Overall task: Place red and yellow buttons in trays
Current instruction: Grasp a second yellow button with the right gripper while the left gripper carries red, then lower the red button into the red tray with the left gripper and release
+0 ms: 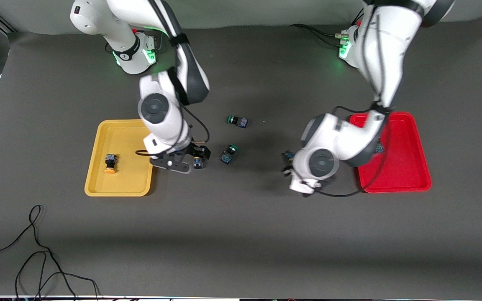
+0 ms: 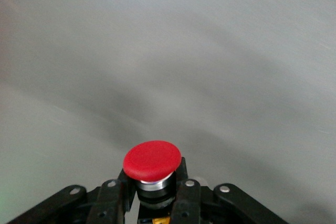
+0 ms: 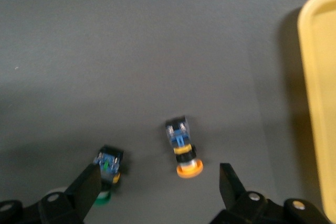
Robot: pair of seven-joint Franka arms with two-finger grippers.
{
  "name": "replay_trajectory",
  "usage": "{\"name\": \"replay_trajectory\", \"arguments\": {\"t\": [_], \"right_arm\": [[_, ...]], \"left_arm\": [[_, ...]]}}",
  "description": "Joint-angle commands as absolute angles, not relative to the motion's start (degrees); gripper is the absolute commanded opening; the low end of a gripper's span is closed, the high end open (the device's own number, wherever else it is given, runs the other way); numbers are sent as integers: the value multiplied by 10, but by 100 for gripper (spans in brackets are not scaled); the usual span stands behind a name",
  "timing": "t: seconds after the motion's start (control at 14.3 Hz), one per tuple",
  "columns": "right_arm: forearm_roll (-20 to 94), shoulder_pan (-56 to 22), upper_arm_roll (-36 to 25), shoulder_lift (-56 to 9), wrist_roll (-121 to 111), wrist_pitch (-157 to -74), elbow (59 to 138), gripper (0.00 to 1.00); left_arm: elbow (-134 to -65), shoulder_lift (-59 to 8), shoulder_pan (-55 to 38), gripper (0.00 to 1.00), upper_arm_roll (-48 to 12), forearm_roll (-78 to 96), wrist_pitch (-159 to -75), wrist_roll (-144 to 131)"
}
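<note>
My left gripper [image 1: 288, 163] is shut on a red button [image 2: 152, 160], held over the table beside the red tray [image 1: 404, 167]; in the left wrist view the fingers [image 2: 113, 198] clamp its body below the cap. Another button [image 1: 379, 148] lies in the red tray, mostly hidden by the left arm, so I cannot tell its cap colour. My right gripper [image 1: 182, 162] is open, high over a yellow button [image 3: 184, 153] that lies on its side on the table beside the yellow tray [image 1: 128, 142]. A second yellow button [image 1: 110, 163] lies in that tray.
Two green-capped buttons lie on the table between the arms: one [image 1: 228, 154] beside the yellow button, one [image 1: 237, 121] nearer the bases. A black cable [image 1: 36, 251] lies at the table's front corner.
</note>
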State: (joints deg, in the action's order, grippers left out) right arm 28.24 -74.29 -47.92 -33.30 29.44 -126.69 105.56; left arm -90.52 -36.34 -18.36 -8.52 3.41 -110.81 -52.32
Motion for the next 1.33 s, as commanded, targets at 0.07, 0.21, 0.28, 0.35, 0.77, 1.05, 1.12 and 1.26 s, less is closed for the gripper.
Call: {"name": "replay_trajectory", "arguments": {"t": [0.07, 0.21, 0.28, 0.35, 0.77, 1.05, 1.12, 1.26], "right_arm": [[314, -732, -452, -362, 246, -1388, 1122, 100], [371, -732, -435, -382, 204, -1412, 1132, 100], [400, -733, -431, -395, 183, -1416, 1132, 100], [418, -733, -430, -401, 164, -1419, 1132, 100], [427, -730, -417, -412, 134, -1431, 1132, 45], [427, -726, -417, -410, 130, -1426, 1132, 17], [427, -724, -417, -404, 129, -1423, 1131, 16], [425, -722, -428, -383, 127, -1383, 1124, 16]], "left_arm": [[-1071, -265, -73, 0, -87, 10, -1117, -333], [-1111, -244, -15, 0, -88, -41, -1117, -256], [-1121, -240, 10, 0, -87, -64, -1117, -223], [-1128, -236, 34, 0, -88, -85, -1117, -190], [-1139, -257, 103, 0, -87, -123, -1174, -98], [-1136, -273, 116, 27, -87, -184, -1207, -80], [-1136, -272, 117, 46, -88, -186, -1205, -79], [-1133, -265, 114, 99, -89, -186, -1196, -69]]}}
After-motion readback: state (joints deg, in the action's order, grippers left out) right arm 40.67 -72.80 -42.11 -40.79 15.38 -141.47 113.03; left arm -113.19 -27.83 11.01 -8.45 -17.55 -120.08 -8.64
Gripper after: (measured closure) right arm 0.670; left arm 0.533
